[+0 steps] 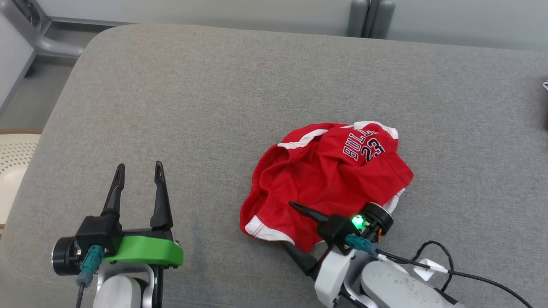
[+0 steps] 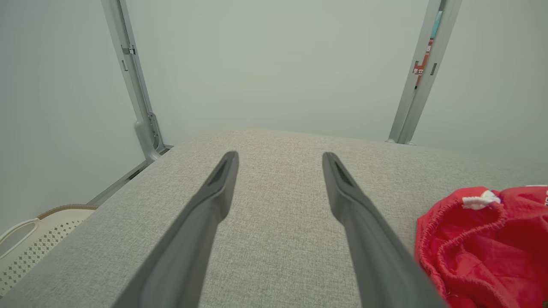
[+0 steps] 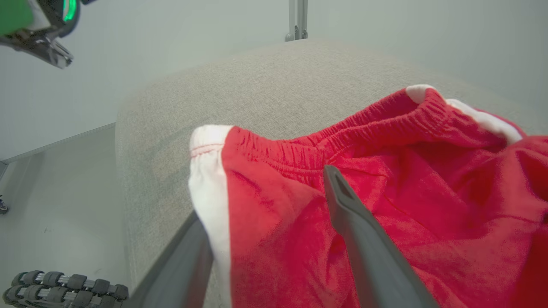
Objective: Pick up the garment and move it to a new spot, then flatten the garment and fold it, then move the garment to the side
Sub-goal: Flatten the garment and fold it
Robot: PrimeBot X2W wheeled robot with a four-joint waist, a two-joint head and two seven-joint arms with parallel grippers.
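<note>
The grey padded surface (image 1: 214, 107) is the largest thing, with a rounded far-left corner. On its near right part lies the garment (image 1: 329, 179), a pair of red shorts with white trim, an elastic waistband, and white-edged black lettering with the number 23. It is crumpled in a loose heap, the waistband gaping toward the surface's left side and the printed panel turned toward its far edge. All of the garment rests on the surface, inside its edges.

The right gripper (image 1: 287, 224) is at the garment's near edge, low over the near right part of the surface. Its fingers are spread wide. One lies on top of the red cloth, the other runs beside and partly under the white-trimmed hem. Cloth drapes between them, but nothing is pinched.

The left gripper (image 1: 140, 164) hovers over the near left part of the surface, fingers pointing toward its far edge. They are spread wide too, with only bare grey fabric between them, well apart from the garment.

Off the surface's left edge sits a cream perforated basket (image 1: 17, 158). A black cable (image 1: 445, 256) loops on the surface's near right corner.
</note>
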